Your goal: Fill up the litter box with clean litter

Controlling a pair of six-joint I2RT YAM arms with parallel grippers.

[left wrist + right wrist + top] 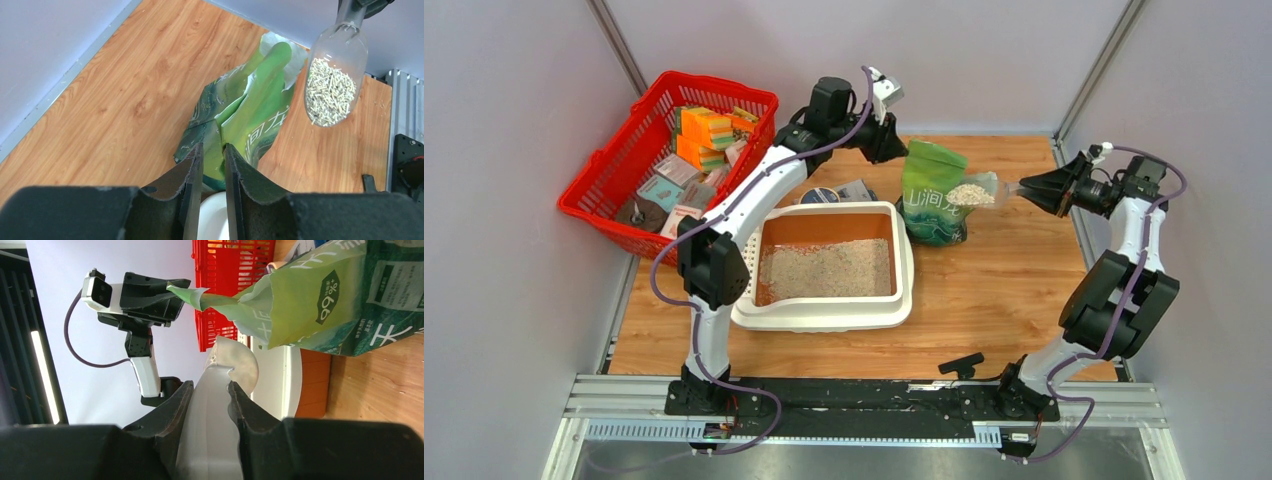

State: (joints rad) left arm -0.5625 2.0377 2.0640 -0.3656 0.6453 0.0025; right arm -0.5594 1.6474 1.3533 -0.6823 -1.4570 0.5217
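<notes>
Wood-grain worktop (1004, 290), plain grey walls (514, 120), red basket (614, 190) parked in the far-left corner. Left hand (212, 150) partly open and empty near the top of the green bag (932, 205), which stands upright on its own. Right hand (207, 390) clamped around the handle of the clear scoop (345, 40), held roughly level, likely to avoid spilling the load of litter (327, 92). Scoop hanging in the air just beside the bag's top. Litter box (824, 312) down on the worktop right next to the bag, lower than the right hand and off to its left, well apart from it. Thin layer of litter in there already, so probably mid-fill.
</notes>
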